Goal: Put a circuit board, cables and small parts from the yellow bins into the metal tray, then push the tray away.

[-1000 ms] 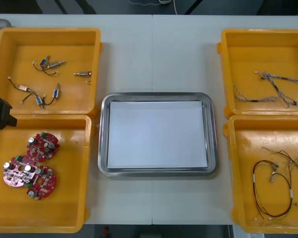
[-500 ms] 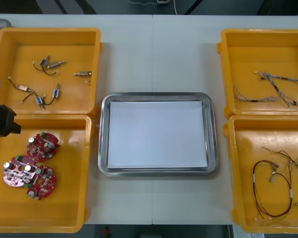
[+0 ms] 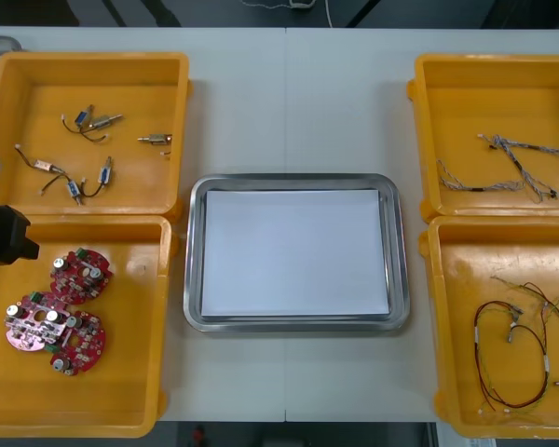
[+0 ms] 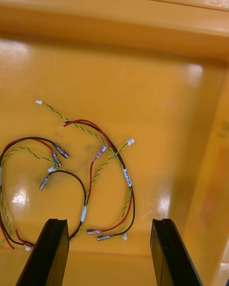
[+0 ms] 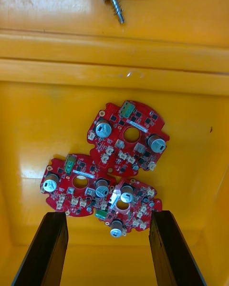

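At table (image 3: 289, 112) centre, front view: shiny rounded-rectangle metal tray (image 3: 194, 279), white inside; round red circuit boards (image 3: 56, 312) in glossy yellow bin (image 3: 121, 372) at 8 o'clock. Left wrist view: left gripper (image 5: 107, 217) spread, empty, over three overlapping boards. Right wrist view: right gripper (image 4: 107, 221) spread, empty, over looped thin cables (image 4: 90, 171).

Front overhead; wrist cams close over yellow bins (image 3: 130, 372).

Tray was white inside, all the bits sat in their bins

The metal tray (image 3: 193, 261) lay flat between the yellow bins (image 3: 84, 60). Three round red circuit boards (image 3: 39, 324) overlapped near-left, with small metal parts (image 3: 155, 140) scattered far-left. A twisted blue and white cable (image 3: 517, 145) lay far-right, and red, black and yellow cables (image 4: 127, 177) were tangled near-right.
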Available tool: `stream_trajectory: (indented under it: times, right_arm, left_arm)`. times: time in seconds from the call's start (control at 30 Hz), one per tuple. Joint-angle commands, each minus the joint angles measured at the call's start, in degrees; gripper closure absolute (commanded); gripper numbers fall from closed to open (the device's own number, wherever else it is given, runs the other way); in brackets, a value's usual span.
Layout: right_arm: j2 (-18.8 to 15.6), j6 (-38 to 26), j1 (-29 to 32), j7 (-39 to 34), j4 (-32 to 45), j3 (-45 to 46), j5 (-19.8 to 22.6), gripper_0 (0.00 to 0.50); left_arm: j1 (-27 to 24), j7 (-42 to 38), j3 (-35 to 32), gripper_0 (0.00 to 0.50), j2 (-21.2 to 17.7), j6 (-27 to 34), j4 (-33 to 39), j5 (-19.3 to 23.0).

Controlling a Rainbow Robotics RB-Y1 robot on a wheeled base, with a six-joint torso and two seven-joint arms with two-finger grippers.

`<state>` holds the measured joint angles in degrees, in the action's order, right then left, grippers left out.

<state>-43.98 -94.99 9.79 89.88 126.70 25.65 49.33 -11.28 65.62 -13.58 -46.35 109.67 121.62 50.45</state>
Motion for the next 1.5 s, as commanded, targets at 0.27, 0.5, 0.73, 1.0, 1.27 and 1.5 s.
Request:
stream_trajectory:
  times: [0.27, 0.5, 0.73, 1.0, 1.27, 1.5]
  right_arm:
    - [-5.3, 11.8, 8.2, 2.7, -1.5, -4.7, 0.4, 0.000]
    - [-6.0, 16.6, 8.1, 3.7, -6.8, -7.9, 0.9, 0.000]
    - [-7.3, 21.8, 7.8, 5.3, -11.7, -11.2, 1.2, 0.000]
    - [-7.3, 22.9, 5.9, 7.2, -16.3, -13.3, 1.5, 0.000]
    - [-7.3, 25.5, 3.7, 8.3, -20.4, -15.7, 1.5, 0.000]
    - [-7.3, 27.0, 2.8, 8.6, -22.0, -17.1, 1.1, 0.000]
  left_arm:
    - [5.4, 8.7, 2.4, 0.000, 0.2, -3.7, 0.3, -1.8]
    - [7.9, 10.2, 4.7, 0.000, 0.2, -8.4, 0.3, -3.9]
    - [11.2, 11.7, 5.9, 0.000, 0.0, -13.0, 0.3, -5.4]
    - [13.8, 13.0, 8.0, 0.000, -0.1, -17.1, 0.3, -8.0]
    - [15.1, 13.1, 10.1, 0.000, -0.1, -18.7, 0.2, -11.1]
    - [16.6, 12.9, 10.9, 0.000, -0.1, -21.0, 0.0, -12.4]
